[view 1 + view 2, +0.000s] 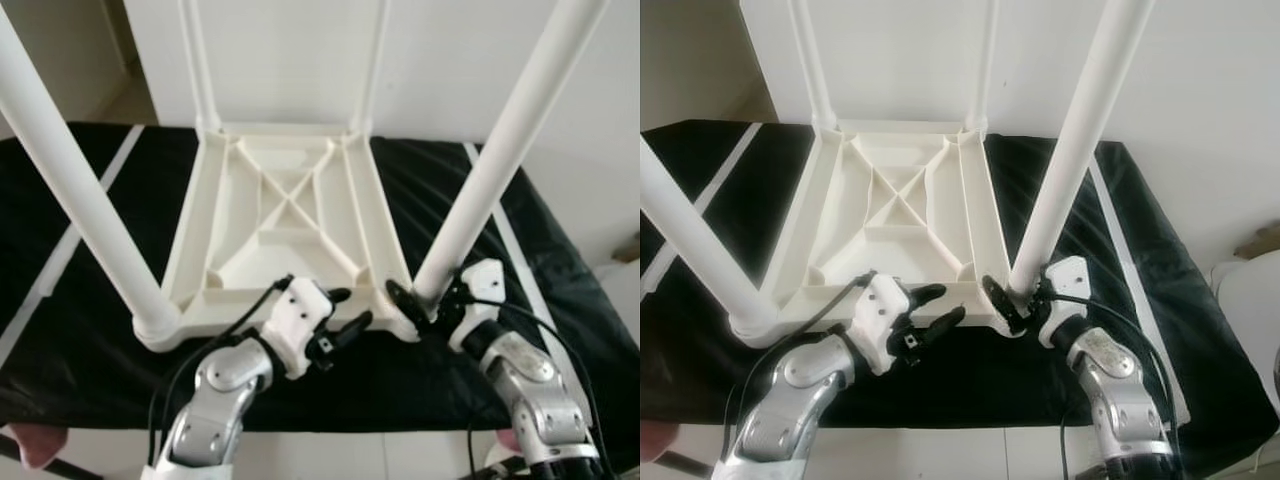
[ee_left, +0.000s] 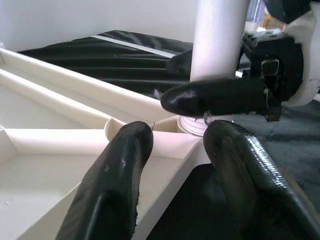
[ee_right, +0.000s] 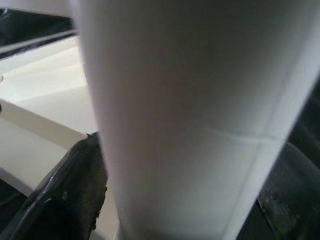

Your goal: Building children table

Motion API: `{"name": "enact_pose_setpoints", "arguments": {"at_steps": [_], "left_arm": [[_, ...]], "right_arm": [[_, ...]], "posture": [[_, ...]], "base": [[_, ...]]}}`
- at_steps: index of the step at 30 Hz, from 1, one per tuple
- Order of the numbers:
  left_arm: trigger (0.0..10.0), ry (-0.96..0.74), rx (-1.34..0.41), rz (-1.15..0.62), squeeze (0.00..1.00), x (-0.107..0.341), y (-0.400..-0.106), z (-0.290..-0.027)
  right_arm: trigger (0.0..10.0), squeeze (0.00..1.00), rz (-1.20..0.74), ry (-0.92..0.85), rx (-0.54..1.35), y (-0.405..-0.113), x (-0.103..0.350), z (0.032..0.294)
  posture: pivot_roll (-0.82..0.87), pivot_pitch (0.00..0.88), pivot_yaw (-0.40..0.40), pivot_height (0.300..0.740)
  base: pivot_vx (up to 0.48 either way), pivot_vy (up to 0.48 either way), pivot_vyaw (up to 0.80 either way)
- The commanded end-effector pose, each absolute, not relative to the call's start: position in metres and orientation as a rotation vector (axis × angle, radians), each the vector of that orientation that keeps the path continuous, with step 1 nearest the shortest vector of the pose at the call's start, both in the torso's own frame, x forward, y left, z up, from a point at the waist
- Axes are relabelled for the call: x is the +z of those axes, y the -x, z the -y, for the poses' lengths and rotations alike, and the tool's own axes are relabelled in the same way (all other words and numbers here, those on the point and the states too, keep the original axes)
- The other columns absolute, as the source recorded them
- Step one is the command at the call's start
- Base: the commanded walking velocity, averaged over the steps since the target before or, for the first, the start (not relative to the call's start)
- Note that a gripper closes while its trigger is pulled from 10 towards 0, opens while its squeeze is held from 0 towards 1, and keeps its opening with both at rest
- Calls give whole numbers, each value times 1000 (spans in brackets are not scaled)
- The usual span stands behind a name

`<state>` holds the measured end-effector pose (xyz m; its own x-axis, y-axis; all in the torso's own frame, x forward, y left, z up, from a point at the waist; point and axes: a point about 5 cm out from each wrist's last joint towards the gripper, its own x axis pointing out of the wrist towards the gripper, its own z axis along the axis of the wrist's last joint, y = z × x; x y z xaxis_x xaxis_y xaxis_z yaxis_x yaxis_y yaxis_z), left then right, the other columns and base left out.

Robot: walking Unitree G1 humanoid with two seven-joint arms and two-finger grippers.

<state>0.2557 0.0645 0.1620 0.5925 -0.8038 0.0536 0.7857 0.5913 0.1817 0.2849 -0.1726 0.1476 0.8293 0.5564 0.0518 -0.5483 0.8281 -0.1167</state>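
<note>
I see the white plastic table top (image 1: 290, 225) lying upside down on the black-covered surface (image 1: 90, 330), ribbed underside up, with four white legs standing in its corner sockets. My right gripper (image 1: 428, 297) has its fingers closed around the base of the near right leg (image 1: 495, 160), just above its socket; the right wrist view confirms a dark finger on each side of the tube. My left gripper (image 1: 345, 318) sits at the near edge of the top, fingers (image 2: 117, 185) parted, straddling the rim, gripping nothing.
</note>
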Motion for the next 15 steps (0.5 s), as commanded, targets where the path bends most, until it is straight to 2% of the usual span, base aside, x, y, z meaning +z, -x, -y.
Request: {"name": "enact_pose_setpoints", "arguments": {"at_steps": [1, 12, 13, 14, 15], "left_arm": [[10000, -116, -872, 110, 1000, 159, -259, -68], [10000, -129, -853, 117, 1000, 161, -262, -71], [10000, -148, -839, 116, 1000, 161, -263, -72], [10000, -161, -833, 114, 0, 160, -264, -71], [10000, -167, -830, 112, 0, 159, -264, -71]], "right_arm": [[10000, 0, 79, 108, 608, -287, 147, 173], [10000, 0, 76, 101, 645, -287, 146, 171], [0, 0, 80, 81, 644, -285, 146, 172], [0, 0, 86, 58, 652, -283, 146, 171], [0, 0, 90, 44, 656, -281, 145, 171]], "posture": [[-82, 109, -25, 740], [-82, 107, -25, 740], [-83, 107, -24, 740], [-83, 109, -23, 740], [-84, 110, -22, 740]], "base": [[0, 0, 0], [0, 0, 0], [0, 0, 0], [0, 0, 0], [0, 0, 0]]}}
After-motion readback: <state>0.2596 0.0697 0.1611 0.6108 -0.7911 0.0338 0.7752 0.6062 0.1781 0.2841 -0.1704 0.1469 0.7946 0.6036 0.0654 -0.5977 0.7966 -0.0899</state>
